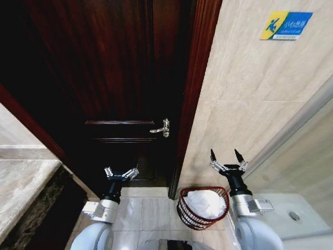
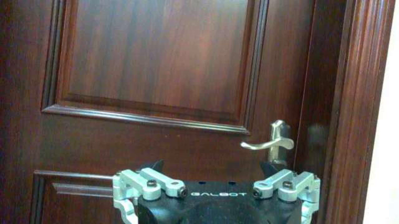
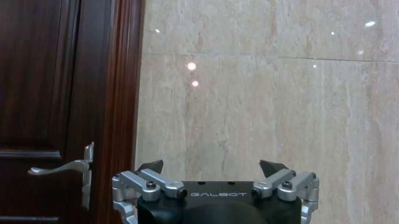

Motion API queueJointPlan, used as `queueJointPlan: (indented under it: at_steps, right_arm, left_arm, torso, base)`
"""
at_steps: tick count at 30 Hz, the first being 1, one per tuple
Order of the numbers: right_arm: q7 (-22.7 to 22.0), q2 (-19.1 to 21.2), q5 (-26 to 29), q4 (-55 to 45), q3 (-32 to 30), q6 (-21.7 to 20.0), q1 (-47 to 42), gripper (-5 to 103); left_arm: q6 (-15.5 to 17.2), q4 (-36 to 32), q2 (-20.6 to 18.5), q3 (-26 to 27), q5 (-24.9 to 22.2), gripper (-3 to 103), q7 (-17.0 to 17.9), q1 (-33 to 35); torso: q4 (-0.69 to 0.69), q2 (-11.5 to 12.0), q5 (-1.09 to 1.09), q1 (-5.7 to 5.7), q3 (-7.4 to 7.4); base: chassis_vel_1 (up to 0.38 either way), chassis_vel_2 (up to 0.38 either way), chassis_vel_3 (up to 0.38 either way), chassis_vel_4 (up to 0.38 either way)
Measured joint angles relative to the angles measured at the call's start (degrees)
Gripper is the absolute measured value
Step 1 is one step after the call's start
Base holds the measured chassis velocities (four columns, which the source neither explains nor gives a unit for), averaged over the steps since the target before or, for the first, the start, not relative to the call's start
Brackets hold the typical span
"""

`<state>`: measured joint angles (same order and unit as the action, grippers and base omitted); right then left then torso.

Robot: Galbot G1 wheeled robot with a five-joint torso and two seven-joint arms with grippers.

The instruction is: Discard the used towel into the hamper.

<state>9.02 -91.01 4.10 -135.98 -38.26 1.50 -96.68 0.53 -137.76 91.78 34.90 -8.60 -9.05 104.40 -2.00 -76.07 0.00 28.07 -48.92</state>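
A white crumpled towel (image 1: 207,203) lies inside the hamper (image 1: 186,214), a small round reddish-brown wire basket on the tiled floor by the door frame. My right gripper (image 1: 227,156) is raised just right of the hamper, above its rim, open and empty. In the right wrist view the right gripper (image 3: 212,165) faces the beige marble wall. My left gripper (image 1: 121,172) is held up left of the hamper, open and empty. In the left wrist view the left gripper (image 2: 212,167) points at the dark wooden door.
A dark wooden door (image 1: 114,78) with a silver lever handle (image 1: 161,128) stands straight ahead. A marble counter (image 1: 21,182) runs along the left. A white fixture (image 1: 291,211) sits low at the right. Beige wall tiles (image 1: 250,94) carry a blue-and-yellow sign (image 1: 286,25).
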Motion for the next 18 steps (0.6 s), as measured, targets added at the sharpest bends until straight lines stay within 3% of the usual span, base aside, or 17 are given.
queueJointPlan:
  at_steps: [18]
  right_arm:
    - [1.35,0.21,-0.78,0.28,1.32,0.98,-0.94,100]
  left_arm:
    - [0.0,0.0,0.0,0.0,0.0,100,0.0,0.0]
  torso:
    - [0.0,0.0,0.0,0.0,0.0]
  base:
    - [0.0,0.0,0.0,0.0]
